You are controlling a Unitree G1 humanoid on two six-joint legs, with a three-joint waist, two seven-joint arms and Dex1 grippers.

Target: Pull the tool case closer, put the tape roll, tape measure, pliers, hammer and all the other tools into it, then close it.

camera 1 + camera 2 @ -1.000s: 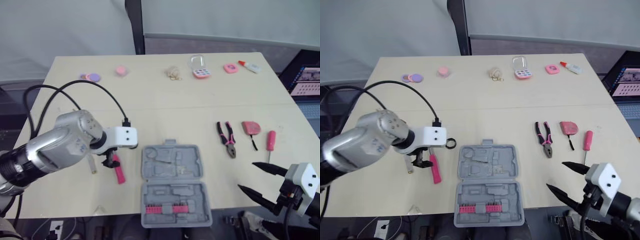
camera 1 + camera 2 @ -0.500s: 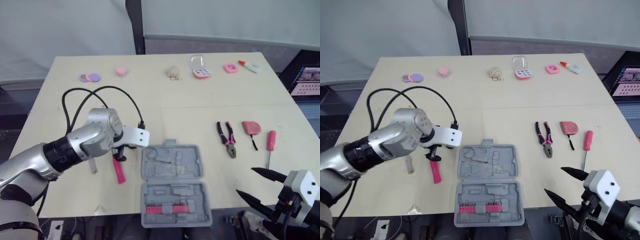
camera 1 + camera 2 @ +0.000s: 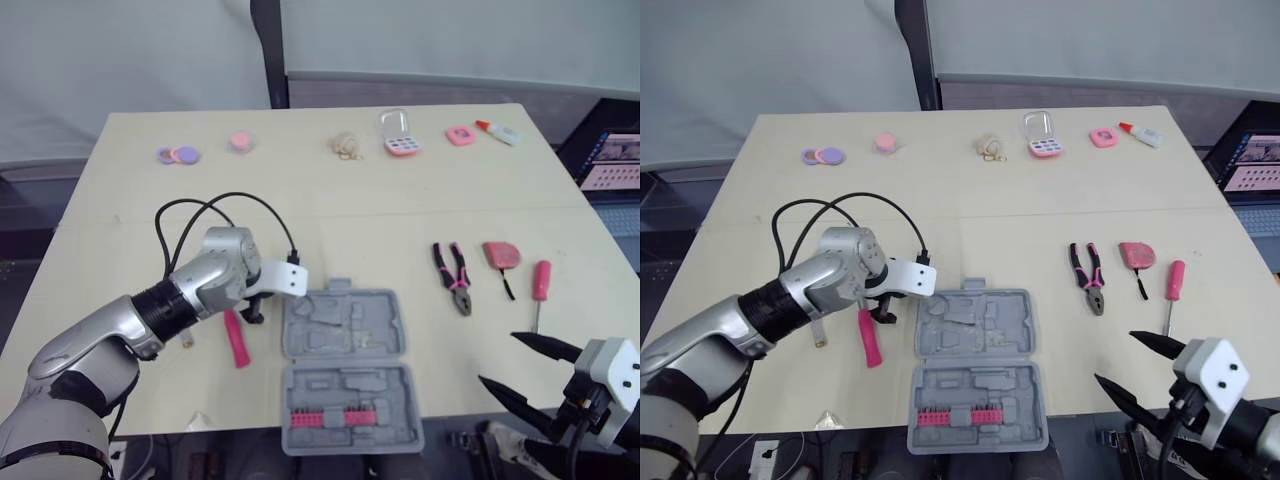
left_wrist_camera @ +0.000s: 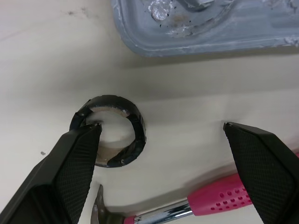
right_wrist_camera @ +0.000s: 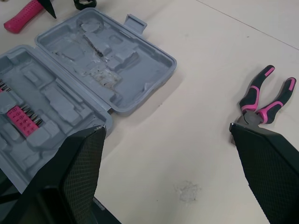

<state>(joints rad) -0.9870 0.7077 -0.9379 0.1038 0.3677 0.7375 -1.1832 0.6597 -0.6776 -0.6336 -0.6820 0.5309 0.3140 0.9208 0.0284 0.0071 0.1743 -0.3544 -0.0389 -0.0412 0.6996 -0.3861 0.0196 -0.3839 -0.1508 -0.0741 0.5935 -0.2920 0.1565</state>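
The beige table (image 3: 330, 200) bears the open tool case (image 3: 345, 370), grey moulded plastic, with a pink row of bits (image 3: 335, 415) in its near half. The pink-handled hammer (image 3: 236, 338) lies left of the case, pliers (image 3: 455, 275) and tape measure (image 3: 502, 254) right. The left gripper (image 4: 161, 127) gapes wide and empty, one fingertip at the black tape roll (image 4: 112, 100). The right gripper (image 3: 500, 360) is spread wide and empty.

I see the tabletop (image 3: 420, 190) brightly and evenly lit from overhead, with no harsh glare anywhere on it. In the left wrist view the tool case (image 4: 210, 28) throws a soft grey shadow along its edge. The tape roll (image 4: 138, 127) casts a fainter one beside it, and the hammer (image 4: 196, 205) glints slightly on its metal shaft.
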